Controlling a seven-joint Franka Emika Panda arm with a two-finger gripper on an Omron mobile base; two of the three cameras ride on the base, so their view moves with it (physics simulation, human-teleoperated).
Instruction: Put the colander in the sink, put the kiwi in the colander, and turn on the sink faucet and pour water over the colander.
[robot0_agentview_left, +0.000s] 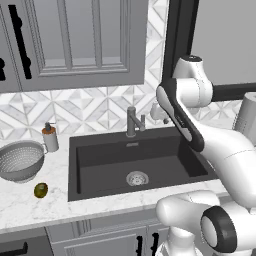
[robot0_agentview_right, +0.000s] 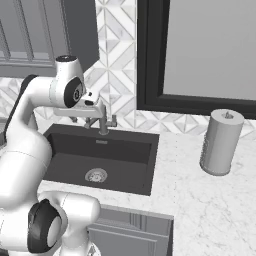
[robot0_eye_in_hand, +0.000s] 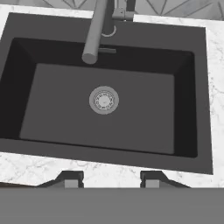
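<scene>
The silver perforated colander (robot0_agentview_left: 21, 160) rests on the white marble counter left of the sink (robot0_agentview_left: 100, 175), tilted slightly. In front of it lies the small olive-green kiwi (robot0_agentview_left: 41, 190) on the counter. The dark basin (robot0_eye_in_hand: 144, 113) holds nothing but its round drain (robot0_eye_in_hand: 104, 100). The dark grey sink faucet (robot0_agentview_left: 131, 121) stands behind the basin, its spout (robot0_eye_in_hand: 96, 30) reaching out over it; no water runs. My gripper (robot0_eye_in_hand: 109, 180) hangs high above the sink's front edge, looking down into it, open with nothing between its fingertips. It is far right of the colander and kiwi.
A white soap dispenser (robot0_agentview_left: 49, 137) with a brown pump stands behind the colander. A grey paper towel roll (robot0_agentview_right: 221, 142) stands on the counter right of the sink (robot0_agentview_right: 120, 165). Grey cabinets hang above the left counter, and a dark-framed window sits to the right of the faucet (robot0_agentview_right: 103, 122).
</scene>
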